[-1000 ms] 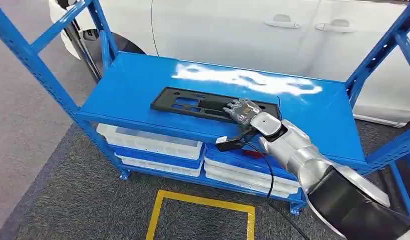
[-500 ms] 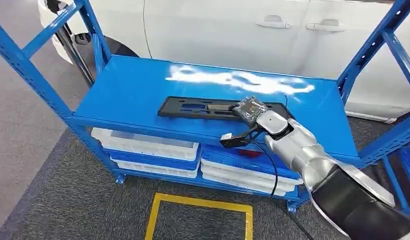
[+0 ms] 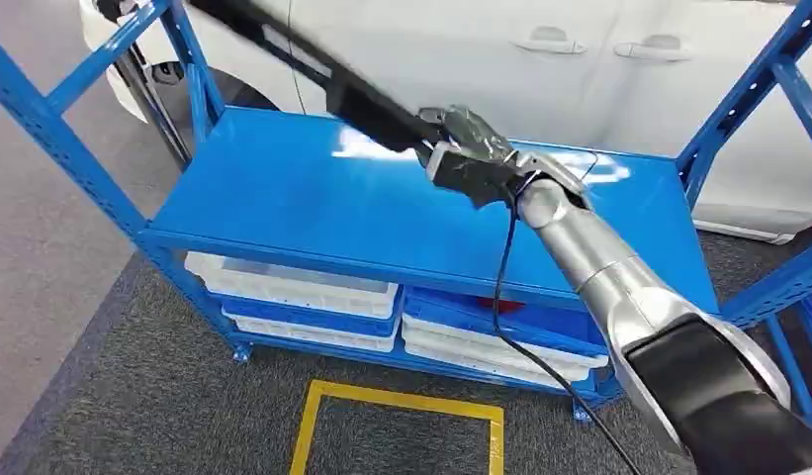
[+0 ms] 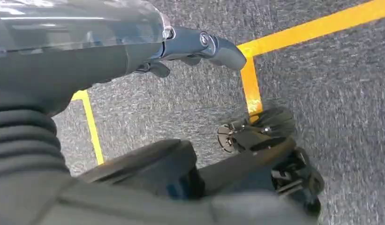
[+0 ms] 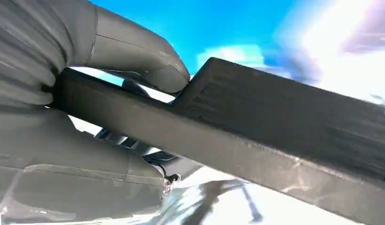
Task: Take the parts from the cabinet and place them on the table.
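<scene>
A long black plastic part (image 3: 322, 79) is up off the blue cabinet shelf (image 3: 313, 198), slanting from my right hand (image 3: 476, 158) toward the upper left, blurred by motion. My right hand grips its near end above the shelf's back middle. In the right wrist view the thumb (image 5: 134, 51) presses on the part's (image 5: 275, 122) dark flat edge, with the other fingers beneath it. My left hand (image 4: 181, 47) hangs over the grey carpet and holds nothing.
A white car (image 3: 431, 49) stands close behind the cabinet. Blue uprights (image 3: 55, 109) frame the shelf on both sides. White and blue trays (image 3: 303, 292) fill the lower shelf. A yellow floor marking (image 3: 402, 401) lies in front. A black cable (image 3: 500, 287) hangs from my right wrist.
My right hand has lifted the black part off the shelf and swung it up, with its far end rising to the upper left. The camera view shifted slightly.
</scene>
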Available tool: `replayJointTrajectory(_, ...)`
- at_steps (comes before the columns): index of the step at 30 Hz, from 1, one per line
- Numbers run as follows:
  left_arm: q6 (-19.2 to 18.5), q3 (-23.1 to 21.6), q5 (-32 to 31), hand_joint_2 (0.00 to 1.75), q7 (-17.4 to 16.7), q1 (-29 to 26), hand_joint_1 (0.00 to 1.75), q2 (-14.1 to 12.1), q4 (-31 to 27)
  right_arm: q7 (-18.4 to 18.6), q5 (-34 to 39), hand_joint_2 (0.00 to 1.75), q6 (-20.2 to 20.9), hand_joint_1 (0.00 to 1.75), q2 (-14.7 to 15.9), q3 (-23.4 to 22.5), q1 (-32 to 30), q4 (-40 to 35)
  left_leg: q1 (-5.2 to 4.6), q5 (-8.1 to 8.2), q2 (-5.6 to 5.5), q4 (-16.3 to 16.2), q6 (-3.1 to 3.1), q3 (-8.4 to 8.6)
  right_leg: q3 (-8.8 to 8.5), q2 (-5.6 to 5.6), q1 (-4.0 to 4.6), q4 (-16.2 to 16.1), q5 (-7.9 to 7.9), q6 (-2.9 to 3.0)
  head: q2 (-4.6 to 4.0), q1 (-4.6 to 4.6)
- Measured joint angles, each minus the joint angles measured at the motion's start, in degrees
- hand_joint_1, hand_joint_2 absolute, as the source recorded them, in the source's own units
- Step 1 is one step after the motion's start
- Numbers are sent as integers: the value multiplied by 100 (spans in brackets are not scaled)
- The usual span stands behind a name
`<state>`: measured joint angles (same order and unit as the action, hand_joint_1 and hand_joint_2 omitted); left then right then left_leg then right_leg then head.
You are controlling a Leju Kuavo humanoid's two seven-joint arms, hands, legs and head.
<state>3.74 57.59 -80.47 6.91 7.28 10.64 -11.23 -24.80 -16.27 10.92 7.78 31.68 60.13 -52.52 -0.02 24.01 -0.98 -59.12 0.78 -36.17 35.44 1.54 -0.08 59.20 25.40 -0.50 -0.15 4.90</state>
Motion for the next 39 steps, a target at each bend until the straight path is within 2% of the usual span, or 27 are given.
replayJointTrajectory(3,-11,37,57,175,198,-95,0,-33,0,198,1986,175,697,175,-17,-462,-245,-1455,8,107,57,-47,-98,31,-98,-60,-55,-111,-25,69,0,-2)
replayJointTrajectory(4,-11,44,74,175,245,-116,0,-33,2,234,2532,175,862,175,-17,-544,-394,-1840,9,285,57,-295,-117,-55,-132,-62,-50,-123,-17,108,0,-2)
replayJointTrajectory(6,7,90,149,175,306,-161,0,-35,2,218,3432,175,1160,175,18,-648,-879,-2515,24,707,57,-1170,-136,-415,-168,-72,-34,-123,5,143,0,-2)
replayJointTrajectory(7,61,129,170,175,328,-188,0,-35,2,153,3748,175,1255,175,35,-668,-1195,-2870,31,836,57,-1549,-145,-581,-180,-98,-29,-123,12,151,0,-2)
replayJointTrajectory(8,131,144,170,175,334,-213,0,-37,2,93,3929,175,1312,175,39,-670,-1505,-3118,41,846,58,-1719,-153,-660,-185,-136,-29,-118,15,154,0,-2)
replayJointTrajectory(9,234,146,170,175,334,-235,0,-37,2,28,4062,175,1354,175,39,-670,-1824,-3360,58,715,58,-1592,-160,-599,-187,-194,-33,-113,18,151,0,-2)
replayJointTrajectory(10,336,148,168,175,314,-242,0,-39,2,-18,4112,175,1378,175,42,-666,-2086,-3557,75,493,57,-1215,-163,-416,-186,-249,-40,-102,23,142,0,-2)
replayJointTrajectory(12,459,162,168,175,251,-236,0,-52,2,-134,4151,175,1393,175,88,-648,-2536,-3913,101,68,31,-222,-149,85,-192,-332,-53,-54,60,88,0,-2)
replayJointTrajectory(13,502,170,168,175,201,-234,0,-55,2,-186,4175,175,1373,175,128,-640,-2729,-4086,84,190,-31,-72,-137,190,-163,-356,-21,-27,80,49,0,-2)
replayJointTrajectory(16,557,194,211,175,170,-224,0,-68,0,-195,4177,175,1253,175,186,-589,-3163,-4430,40,170,-3,-41,-50,171,-139,-417,-61,-56,43,-42,0,-2)
replayJointTrajectory(17,553,212,254,175,177,-221,0,-70,2,-190,4173,175,1194,175,186,-583,-3284,-4509,46,144,16,0,3,179,-145,-431,-62,-64,40,-86,0,-2)
replayJointTrajectory(18,542,241,282,175,168,-216,0,-70,2,-160,4167,175,1099,175,186,-583,-3381,-4610,73,106,50,51,60,197,-136,-385,-75,-25,92,-107,0,-2)
replayJointTrajectory(19,531,273,319,175,131,-213,0,-70,0,-116,4158,175,987,175,186,-583,-3424,-4718,68,101,67,55,82,195,-52,-294,-73,167,239,-122,0,-2)
replayJointTrajectory(21,525,306,371,175,58,-222,0,-70,0,-24,4105,175,844,175,179,-583,-3472,-4857,50,73,126,49,118,180,366,-233,-71,1054,717,-153,0,-2)
replayJointTrajectory(22,490,330,406,175,-17,-217,0,-72,2,73,4079,175,764,175,175,-585,-3501,-4909,41,72,147,49,121,171,560,-231,-72,1473,893,-165,0,-2)
replayJointTrajectory(23,464,363,441,175,-94,-211,0,-72,2,180,4073,175,718,175,175,-596,-3517,-4931,33,69,161,45,123,164,661,-231,-72,1697,936,-171,0,-2)
replayJointTrajectory(24,439,404,454,175,-136,-205,0,-72,2,275,4073,175,682,175,175,-613,-3523,-4940,29,62,175,45,123,158,618,-226,-72,1639,844,-167,0,-2)
replayJointTrajectory(25,409,428,454,175,-142,-199,0,-72,2,339,4092,175,671,175,175,-649,-3522,-4940,26,54,183,44,119,151,455,-223,-72,1348,663,-157,0,-2)
replayJointTrajectory(27,369,428,450,175,-138,-195,0,-72,0,397,4125,175,676,175,175,-820,-3517,-4948,24,40,185,42,99,151,-147,-191,-66,294,207,-114,0,-2)
replayJointTrajectory(28,347,431,437,175,-136,-193,0,-72,2,406,4143,175,685,175,175,-911,-3502,-4957,0,27,184,31,76,144,-311,-151,-45,-66,203,-83,0,-2)
replayJointTrajectory(32,273,431,417,175,-125,-191,0,-72,2,415,4193,175,733,175,188,-1132,-3526,-4972,-1,-57,186,45,-55,111,-243,-194,1,-62,72,36,0,-2)
replayJointTrajectory(33,260,431,415,175,-125,-191,0,-72,0,419,4191,175,759,175,188,-1151,-3539,-4975,-7,-14,184,16,-84,74,-236,-185,-65,-130,3,97,0,-2)
replayJointTrajectory(34,243,431,415,175,-125,-192,0,-74,0,417,4182,175,785,175,190,-1158,-3552,-4992,9,182,154,-120,-106,14,-204,-188,-49,-142,-43,122,0,-2)
replayJointTrajectory(35,225,431,413,175,-125,-191,0,-74,2,413,4171,175,805,175,190,-1162,-3564,-5003,14,495,150,-453,-118,-91,-149,-188,-44,-141,-85,160,0,-2)
replayJointTrajectory(37,192,431,406,175,-131,-184,0,-72,0,404,4160,175,803,175,190,-1175,-3634,-5012,31,1028,151,-1335,-148,-338,-37,-189,-21,-135,-168,181,0,-2)
replayJointTrajectory(38,190,431,402,175,-131,-174,0,-74,2,404,4156,175,794,175,190,-1177,-3669,-5012,33,1145,150,-1615,-157,-374,28,-189,-13,-127,-213,181,0,-2)
replayJointTrajectory(39,186,431,382,175,-134,-166,0,-72,2,402,4151,175,792,175,190,-1179,-3695,-5012,35,1128,150,-1625,-157,-296,93,-194,-11,-115,-255,174,0,-2)
